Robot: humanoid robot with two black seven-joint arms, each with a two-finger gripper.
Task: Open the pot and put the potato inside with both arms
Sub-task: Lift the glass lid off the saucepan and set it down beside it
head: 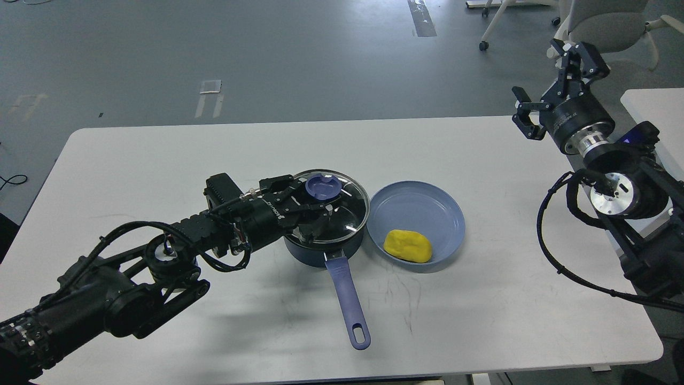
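A dark blue pot (299, 251) with a long blue handle (344, 299) stands mid-table. A glass lid (344, 214) with a blue knob (323, 187) sits on it, looking slightly tilted. My left gripper (319, 200) reaches in from the left over the lid, and its fingers are closed around the knob. A yellow potato (407, 245) lies in a light blue bowl (422, 200) just right of the pot. My right gripper (539, 72) is open and empty, raised beyond the table's far right corner, well away from the bowl.
The white table (481, 299) carries only the pot and the bowl. A second white table (654, 107) and an office chair (604, 24) stand at the far right, behind my right arm. Grey floor lies beyond the table's far edge.
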